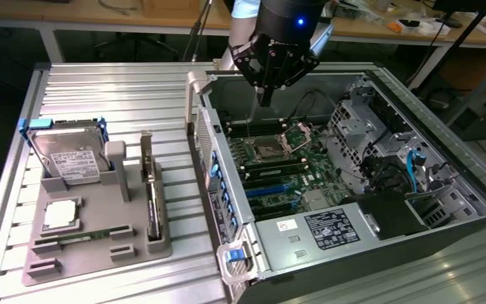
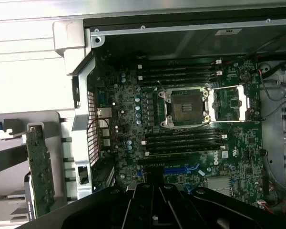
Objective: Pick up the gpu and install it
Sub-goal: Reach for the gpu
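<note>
One gpu (image 1: pixel 152 202) stands on edge in the tray (image 1: pixel 99 244) beside the case (image 1: pixel 471 183), well apart from my gripper (image 1: pixel 265 96), pinched shut and empty over the motherboard (image 1: pixel 277 158); I judge pick-up unstarted, needing opened fingers above the gpu.

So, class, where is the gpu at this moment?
The gpu stands on edge in the grey holder at the exterior view's left, between the hard drive and the open computer case.

Arm (image 1: pixel 285 22) high, wrist downward, jaws closed together.
</note>
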`<move>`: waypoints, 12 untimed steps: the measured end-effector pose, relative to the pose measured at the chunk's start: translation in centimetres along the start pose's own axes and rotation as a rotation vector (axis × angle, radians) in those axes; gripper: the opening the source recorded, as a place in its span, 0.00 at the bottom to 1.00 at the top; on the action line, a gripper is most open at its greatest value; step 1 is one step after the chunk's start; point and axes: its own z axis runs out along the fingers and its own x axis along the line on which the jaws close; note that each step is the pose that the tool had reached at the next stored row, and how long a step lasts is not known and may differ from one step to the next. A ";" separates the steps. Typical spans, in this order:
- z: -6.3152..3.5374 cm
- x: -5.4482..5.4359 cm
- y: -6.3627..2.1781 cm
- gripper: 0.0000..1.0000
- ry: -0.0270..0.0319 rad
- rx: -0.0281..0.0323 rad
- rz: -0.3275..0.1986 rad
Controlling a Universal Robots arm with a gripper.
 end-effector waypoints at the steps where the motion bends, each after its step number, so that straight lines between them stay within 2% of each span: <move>1: 0.00 0.0 0.00 0.11 0.0000 0.0000 0.000; 12: 0.01 0.2 -0.01 0.11 -0.0001 0.0001 0.000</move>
